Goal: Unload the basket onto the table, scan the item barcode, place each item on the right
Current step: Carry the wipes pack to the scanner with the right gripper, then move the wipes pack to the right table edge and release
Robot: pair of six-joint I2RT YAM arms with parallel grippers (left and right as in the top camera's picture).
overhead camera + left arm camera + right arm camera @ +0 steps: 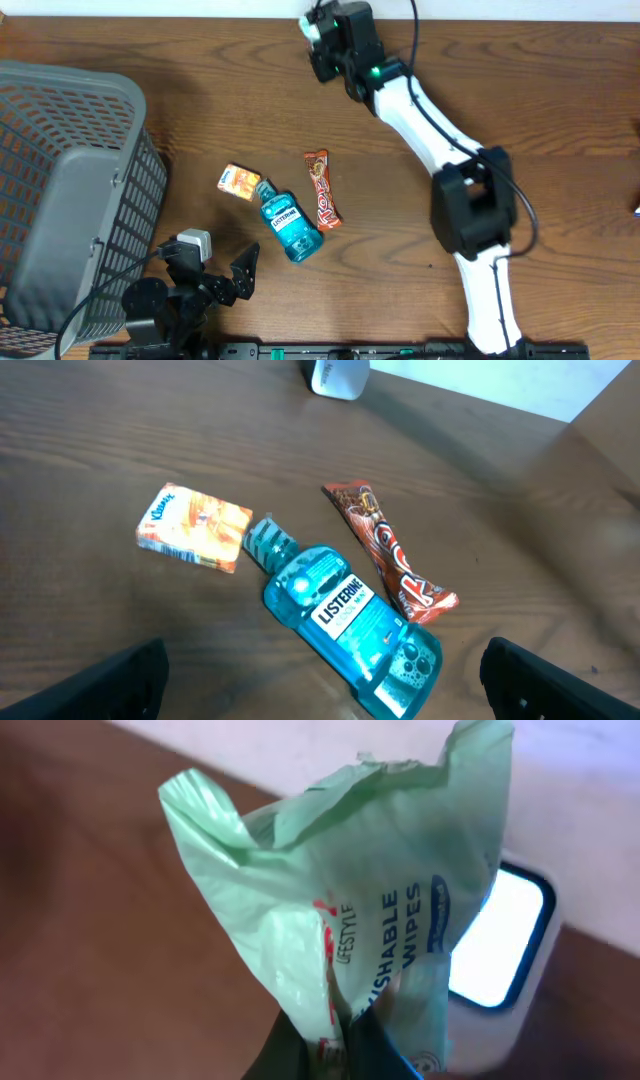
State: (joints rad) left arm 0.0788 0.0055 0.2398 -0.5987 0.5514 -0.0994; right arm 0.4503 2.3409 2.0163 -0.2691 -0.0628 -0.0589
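A pale green pack of flushable wipes [350, 890] hangs crumpled in my right gripper [345, 1040], whose jaws are shut on its lower edge. Just behind the pack stands the white scanner [505, 935] with its window lit. From overhead, the right gripper [320, 40] and the wipes pack [313, 26] are at the table's far edge. My left gripper [215, 262] stands open near the front edge, with nothing between its fingers [110, 685].
A blue Listerine bottle [290, 225] [345, 615], an orange Kleenex pack [239, 182] [195, 527] and a red-brown chocolate bar [322, 188] [390, 550] lie mid-table. A grey mesh basket [60, 200] fills the left side. The scanner [335, 375] shows at the far edge.
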